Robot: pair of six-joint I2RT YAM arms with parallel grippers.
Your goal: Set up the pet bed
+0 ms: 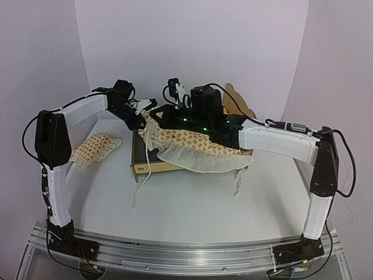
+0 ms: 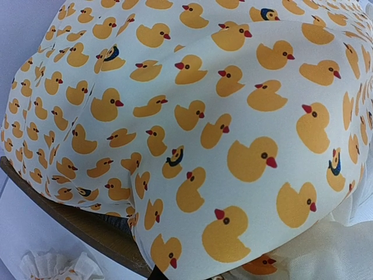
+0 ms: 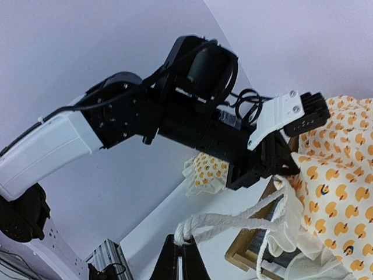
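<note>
This is a robotics lab test cell rather than a home: a left arm [image 1: 56,186] and a right arm [image 1: 280,140] are bolted to an aluminium rail [image 1: 186,248] at the near edge of a white table [image 1: 192,204], enclosed by plain backdrop panels [image 1: 192,41] (pale lilac, unfurnished).

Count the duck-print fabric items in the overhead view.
2: the big cushion draped over the pet bed, and the small ruffled pillow on the table to its left. Others may be hidden under the cushion.
</note>
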